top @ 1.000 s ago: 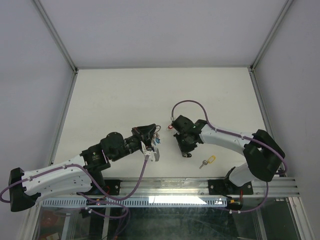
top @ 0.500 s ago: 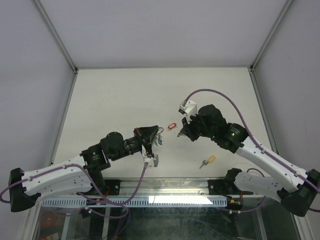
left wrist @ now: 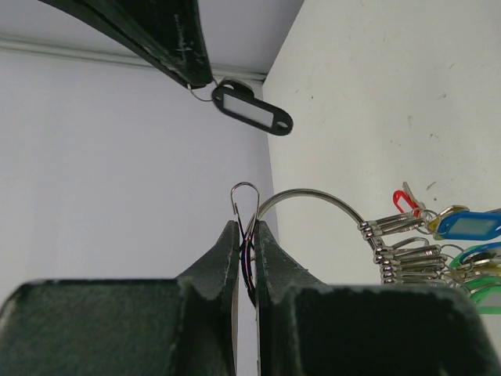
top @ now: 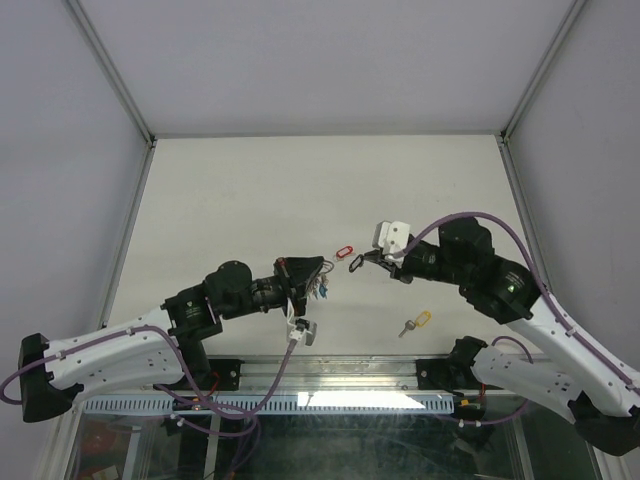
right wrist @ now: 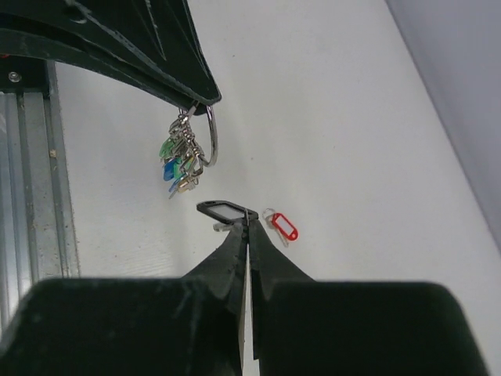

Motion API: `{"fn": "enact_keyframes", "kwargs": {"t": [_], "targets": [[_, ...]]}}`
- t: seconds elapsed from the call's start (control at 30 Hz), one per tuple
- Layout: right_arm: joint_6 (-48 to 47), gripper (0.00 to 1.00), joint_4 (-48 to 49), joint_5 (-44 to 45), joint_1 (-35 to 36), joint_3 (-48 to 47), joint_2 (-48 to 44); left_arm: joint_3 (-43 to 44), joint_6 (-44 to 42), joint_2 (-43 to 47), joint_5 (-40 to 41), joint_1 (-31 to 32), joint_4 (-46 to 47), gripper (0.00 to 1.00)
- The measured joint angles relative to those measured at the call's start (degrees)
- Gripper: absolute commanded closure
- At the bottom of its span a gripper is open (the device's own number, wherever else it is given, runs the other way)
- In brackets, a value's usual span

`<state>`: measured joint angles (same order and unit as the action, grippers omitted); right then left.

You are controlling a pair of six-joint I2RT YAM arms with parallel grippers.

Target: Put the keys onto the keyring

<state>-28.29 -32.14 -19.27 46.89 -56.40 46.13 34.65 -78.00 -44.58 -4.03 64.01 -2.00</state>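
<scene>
white walled table (top: 250, 180), upper frame open | left gripper (left wrist: 246, 235) clamps one keyring (left wrist: 309, 196) of keys (left wrist: 438, 243) | right gripper (right wrist: 246, 227) pinches one black key (right wrist: 221, 209) | loose: one red key (top: 345, 249), one yellow key (top: 417, 322)

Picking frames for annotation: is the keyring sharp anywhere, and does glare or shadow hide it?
Left wrist: keyring sharp, no glare or shadow on it. Right wrist: smaller, yet clear against the pale table. Top external: even light, ring tiny but visible as a thin loop.

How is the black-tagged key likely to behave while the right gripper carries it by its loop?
The black plastic-tagged key probably dangles and swings: the right gripper pinches only its small wire loop, leaving the tag free. It looks very light, tiny beside the gripper. Such a thin pinch may let it twist or slip.
</scene>
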Motion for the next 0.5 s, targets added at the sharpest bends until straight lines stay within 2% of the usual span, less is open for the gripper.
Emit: {"fn": "enact_keyframes", "kwargs": {"t": [0.23, 0.5], "targets": [[-11.76, 1.0, -2.95, -3.85, -0.02, -3.17, -0.9, 2.21, -4.61, -1.64, -0.9, 0.11, -2.38, 1.0], [-20.44, 1.0, -4.09, -5.57, -0.02, -4.55, 0.55, 3.39, -9.25, -3.48, 0.76, 3.04, -3.45, 1.0]]}}
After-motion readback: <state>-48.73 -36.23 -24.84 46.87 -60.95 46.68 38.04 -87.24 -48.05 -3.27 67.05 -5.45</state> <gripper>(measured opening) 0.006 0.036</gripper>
